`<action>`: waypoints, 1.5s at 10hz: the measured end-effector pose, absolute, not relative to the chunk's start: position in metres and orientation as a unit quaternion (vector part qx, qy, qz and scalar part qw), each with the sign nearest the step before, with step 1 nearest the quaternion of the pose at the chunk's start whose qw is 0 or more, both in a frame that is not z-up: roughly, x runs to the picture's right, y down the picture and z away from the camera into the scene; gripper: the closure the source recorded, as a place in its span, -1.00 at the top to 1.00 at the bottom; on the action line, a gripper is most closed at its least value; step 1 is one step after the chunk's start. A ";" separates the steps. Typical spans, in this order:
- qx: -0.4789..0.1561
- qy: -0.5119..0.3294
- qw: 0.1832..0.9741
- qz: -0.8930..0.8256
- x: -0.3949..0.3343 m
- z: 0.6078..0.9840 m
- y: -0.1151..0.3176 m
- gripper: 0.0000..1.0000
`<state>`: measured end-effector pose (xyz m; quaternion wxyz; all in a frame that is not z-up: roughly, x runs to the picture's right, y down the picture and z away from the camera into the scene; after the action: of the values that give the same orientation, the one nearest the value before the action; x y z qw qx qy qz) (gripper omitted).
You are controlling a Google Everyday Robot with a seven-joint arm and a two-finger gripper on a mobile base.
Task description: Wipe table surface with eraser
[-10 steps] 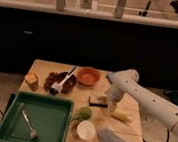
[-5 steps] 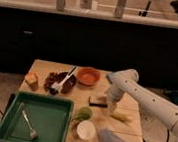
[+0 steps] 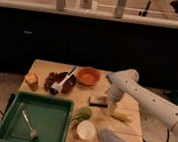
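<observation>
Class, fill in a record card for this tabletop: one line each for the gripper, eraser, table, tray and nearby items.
gripper: low over the table, at the eraser's right end; contact unclear
eraser: flat on the table, near its middle
table: tan wood
tray: green, front left, holds a fork
bowl: orange, behind the eraser
yellow item: right of the gripper

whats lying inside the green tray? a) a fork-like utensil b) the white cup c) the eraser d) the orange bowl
a: a fork-like utensil lies in the green tray, while the eraser sits out on the table surface, right beside the gripper, which is low over the table's right half.
</observation>
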<state>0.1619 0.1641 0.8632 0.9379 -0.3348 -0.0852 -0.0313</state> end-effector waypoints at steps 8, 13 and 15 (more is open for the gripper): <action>-0.327 -0.149 0.930 -0.076 0.111 0.868 0.158 0.55; -0.331 -0.152 0.929 -0.064 0.118 0.881 0.165 -0.37; -0.337 -0.149 0.928 -0.059 0.125 0.886 0.170 -0.77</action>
<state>0.1246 0.1703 0.8859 0.9276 -0.3374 -0.1492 -0.0585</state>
